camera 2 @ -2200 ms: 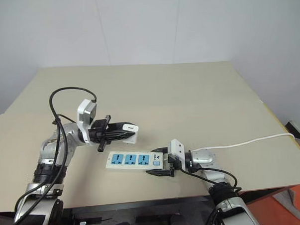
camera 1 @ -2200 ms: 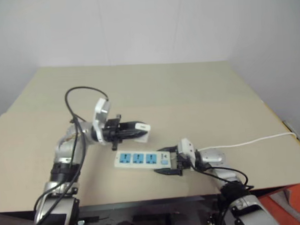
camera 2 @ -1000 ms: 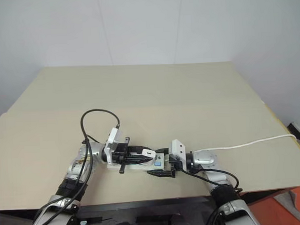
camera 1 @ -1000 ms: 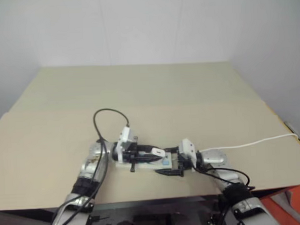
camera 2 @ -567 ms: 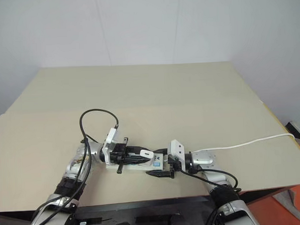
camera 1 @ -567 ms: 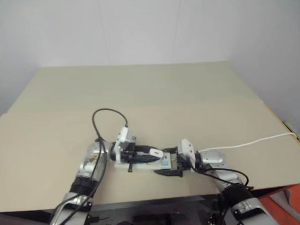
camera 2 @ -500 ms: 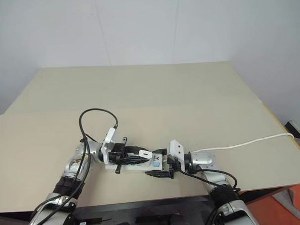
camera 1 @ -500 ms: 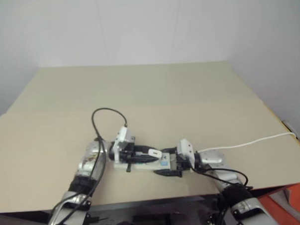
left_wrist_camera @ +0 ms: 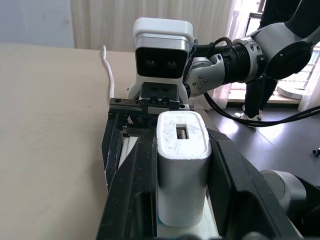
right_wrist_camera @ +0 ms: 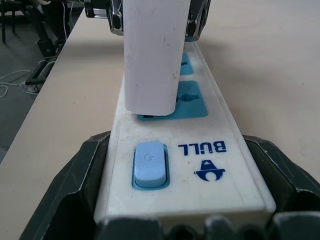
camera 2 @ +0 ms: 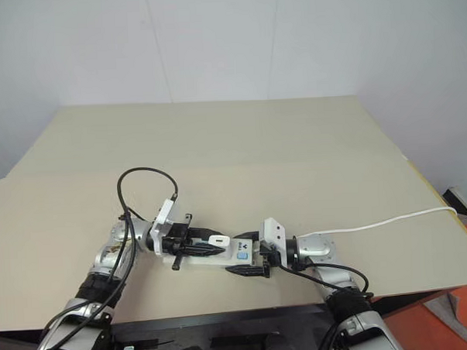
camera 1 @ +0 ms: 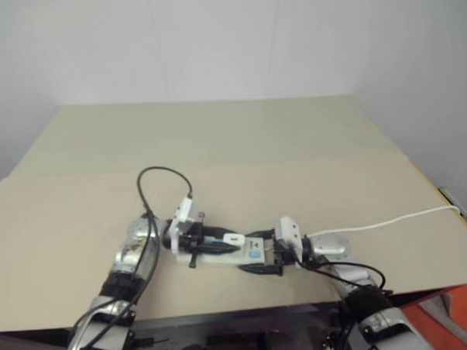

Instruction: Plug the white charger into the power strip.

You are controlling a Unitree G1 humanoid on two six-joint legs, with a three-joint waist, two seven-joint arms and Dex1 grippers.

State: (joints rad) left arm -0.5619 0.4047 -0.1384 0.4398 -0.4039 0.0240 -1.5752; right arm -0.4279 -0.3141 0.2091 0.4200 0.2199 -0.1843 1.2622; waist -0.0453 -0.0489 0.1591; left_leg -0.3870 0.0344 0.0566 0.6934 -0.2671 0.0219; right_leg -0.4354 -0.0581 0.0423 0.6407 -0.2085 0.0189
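The white charger (camera 1: pixel 233 239) stands upright between the black fingers (left_wrist_camera: pixel 131 190) of my left gripper (camera 2: pixel 215 243), which is shut on it. Its lower end sits at the blue outlet face nearest the switch of the power strip (right_wrist_camera: pixel 220 175); its prongs are hidden. The strip lies flat near the table's front edge. My right gripper (camera 1: pixel 259 254) is shut on the strip's switch end, one finger (right_wrist_camera: pixel 75 200) along each long side. The two grippers face each other across the strip, close together.
The strip's thin white cable (camera 1: pixel 390 221) runs right toward the table's edge. A black cable (camera 1: pixel 160 178) loops above my left wrist. The tan table (camera 1: pixel 240 144) stretches wide behind the strip. An orange object (camera 1: pixel 456 312) sits off the table's right front corner.
The left gripper has come down with the charger from above the table behind the strip onto the outlet beside the switch. The right gripper has kept its hold on the strip's end.
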